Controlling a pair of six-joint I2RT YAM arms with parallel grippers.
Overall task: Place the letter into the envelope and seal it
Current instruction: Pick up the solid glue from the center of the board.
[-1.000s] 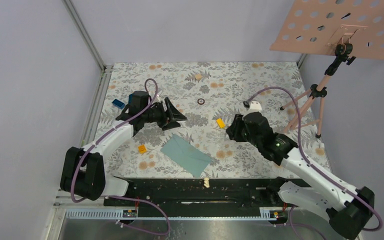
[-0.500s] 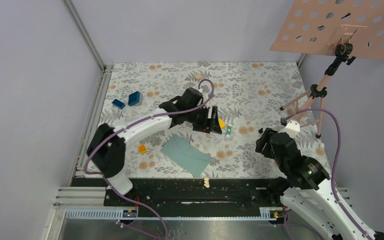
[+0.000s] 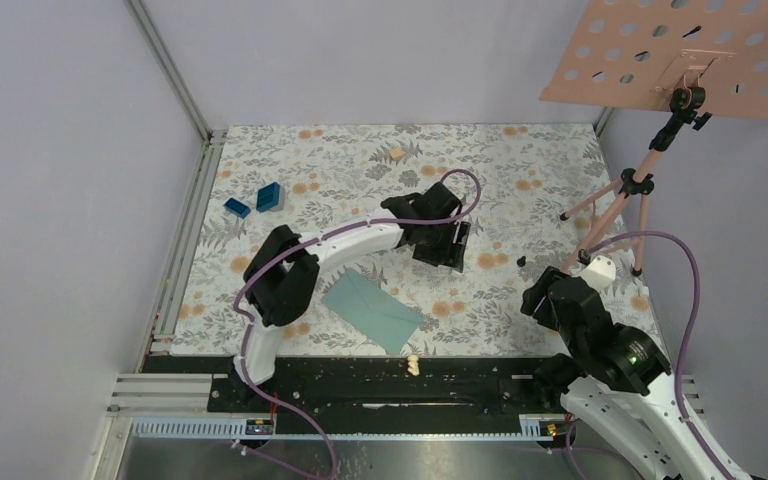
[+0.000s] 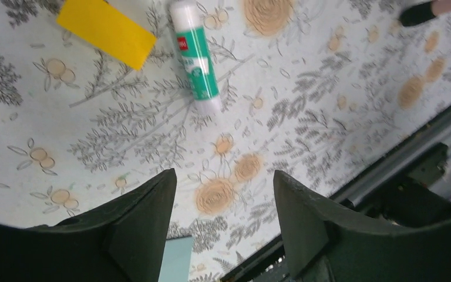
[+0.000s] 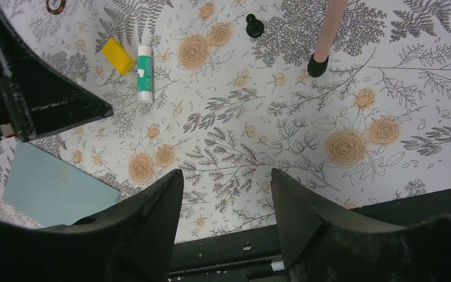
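The left arm (image 3: pixel 340 240) reached across the floral counter (image 3: pixel 520 160), its left jaws spread wide with nothing between them. In the left wrist view the glue stick (image 4: pixel 197 56) lay on the counter just ahead of the gap, a little toward the left finger's side. Its long axis ran almost straight away from the jaws, so their closing line crossed it. A yellow block (image 4: pixel 105 32) lay near its far end, apart from it.

The envelope (image 3: pixel 372 312) lay flat near the counter's front edge, behind the left jaws. Its long axis ran diagonally from upper left to lower right in the top view. One teal corner showed low in the left wrist view, between the fingers. The letter appeared in no view; it was probably inside already, which would leave only the sealing.

The right arm (image 3: pixel 600 340) stood at the right near corner, well apart from both stick and envelope, its right jaws open and empty. The left arm was plainly the nearer to the stick. Reaching it called for a short advance forward and down, with little twist needed. The yellow block's closeness to the stick's far end was the thing to watch.
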